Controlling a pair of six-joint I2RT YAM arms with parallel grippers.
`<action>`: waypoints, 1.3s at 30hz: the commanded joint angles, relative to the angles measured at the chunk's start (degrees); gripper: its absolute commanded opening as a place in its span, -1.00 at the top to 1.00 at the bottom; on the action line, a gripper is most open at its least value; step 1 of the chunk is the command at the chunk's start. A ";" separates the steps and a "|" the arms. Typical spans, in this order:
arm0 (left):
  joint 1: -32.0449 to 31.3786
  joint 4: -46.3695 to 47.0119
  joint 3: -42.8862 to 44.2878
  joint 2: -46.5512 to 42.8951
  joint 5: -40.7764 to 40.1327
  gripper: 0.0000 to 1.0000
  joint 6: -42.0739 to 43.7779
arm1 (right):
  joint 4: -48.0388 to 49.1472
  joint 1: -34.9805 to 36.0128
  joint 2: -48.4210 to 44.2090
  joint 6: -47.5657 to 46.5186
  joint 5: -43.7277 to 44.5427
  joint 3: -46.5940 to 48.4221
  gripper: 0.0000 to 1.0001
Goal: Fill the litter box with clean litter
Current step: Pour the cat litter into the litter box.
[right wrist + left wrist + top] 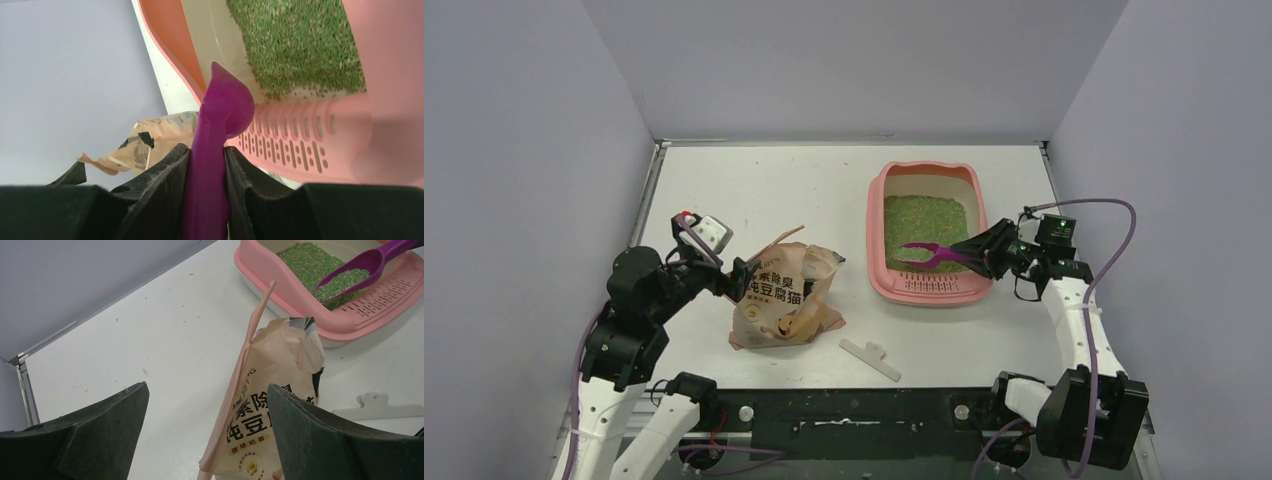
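Note:
The pink litter box (877, 235) stands at the back right, with a bed of green litter (924, 222) in its far part. My right gripper (986, 252) is shut on the handle of a magenta scoop (929, 255). The scoop's bowl hangs over the box's green litter. In the left wrist view the scoop (367, 262) carries green granules above the litter (305, 257). My left gripper (740, 278) stands open beside an open tan litter bag (784, 300). The bag's edge (270, 405) lies just ahead of the wide jaws of that gripper (207, 386).
A white clip (871, 357) lies on the table in front of the bag, near the front edge. Grey walls close in the table on three sides. The right wrist view shows the box's slotted strip (300, 142) just past the scoop (220, 115).

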 commanded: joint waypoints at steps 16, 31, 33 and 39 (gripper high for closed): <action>-0.07 2.54 0.29 0.52 1.99 -0.73 -0.62 | -16.38 -14.93 -8.42 -10.91 -2.55 0.39 1.00; -0.06 1.58 -0.76 -0.03 0.66 -0.73 1.03 | -7.93 -10.54 -0.78 -9.63 10.22 14.11 1.00; -0.10 1.01 -0.76 -0.41 -0.19 -0.73 1.27 | -6.22 -6.05 2.93 -9.15 14.07 17.25 1.00; -0.11 -1.06 -0.52 -2.09 -1.43 -0.75 2.16 | 2.34 2.81 13.53 -6.19 20.36 25.46 1.00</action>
